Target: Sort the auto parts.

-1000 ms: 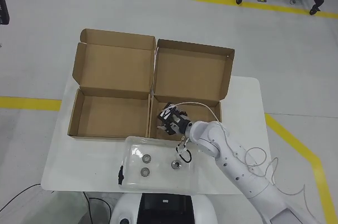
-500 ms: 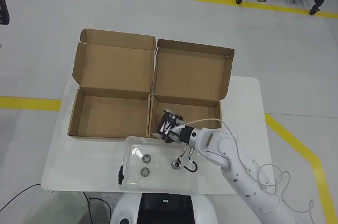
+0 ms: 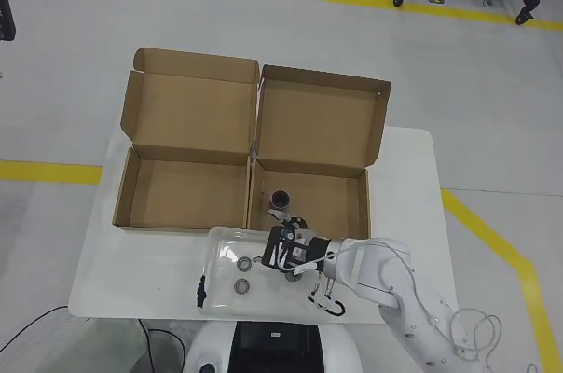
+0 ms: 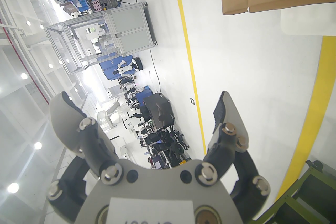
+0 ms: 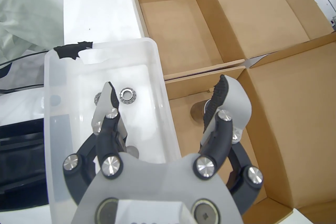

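A clear plastic bin (image 3: pixel 218 244) stands at the table's front edge with two metal bearings (image 3: pixel 243 264) (image 3: pixel 243 285) in it. My right gripper (image 3: pixel 283 250) (image 5: pixel 165 83) hangs open and empty above the bin's wall on the boxes' side. One bearing (image 5: pixel 127 95) lies just beyond its fingertips. A dark cylindrical part (image 3: pixel 281 199) (image 5: pixel 197 110) lies in the right cardboard box (image 3: pixel 347 200), half hidden behind one finger in the right wrist view. My left gripper (image 4: pixel 143 101) is open, holds nothing and faces the room.
The left cardboard box (image 3: pixel 184 194) (image 5: pixel 178 33) stands open with a bare floor, its lid flap up like the right one's. Black tape (image 5: pixel 73 49) sticks to the bin's rim. White table (image 3: pixel 403 186) shows right of the boxes.
My right gripper drew back from inside the right box to the bin's edge. The dark part it covered now lies uncovered in that box.
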